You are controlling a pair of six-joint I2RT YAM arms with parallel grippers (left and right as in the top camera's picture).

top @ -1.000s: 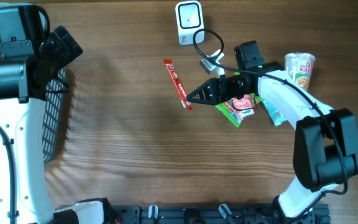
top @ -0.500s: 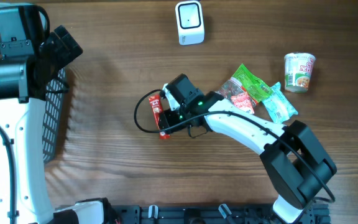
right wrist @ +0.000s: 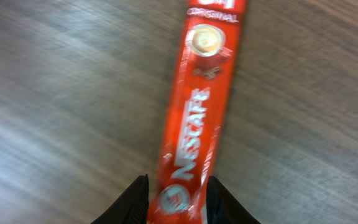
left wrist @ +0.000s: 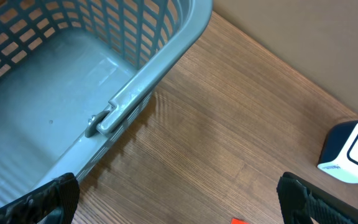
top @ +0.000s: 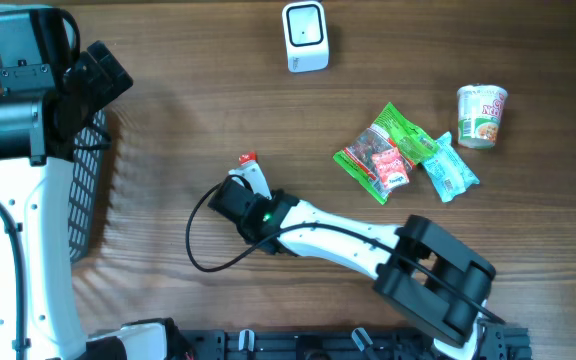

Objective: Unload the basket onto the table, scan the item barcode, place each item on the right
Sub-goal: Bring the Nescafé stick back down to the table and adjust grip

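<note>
At mid-table, the right gripper point(right wrist: 178, 204) pinches the stick point(right wrist: 194, 124); pickup seemingly in hand, next likely present its barcode to the scanner point(top: 305, 36).

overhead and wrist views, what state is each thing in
right hand: closed on the nescafe stick
nescafe stick: gripped at one end, the rest sticking out ahead
left hand: wide open, empty
basket: upright, nothing seen inside
cup noodles: lying on its side
snack packets: lying flat, overlapping
scanner: standing, untouched
</note>
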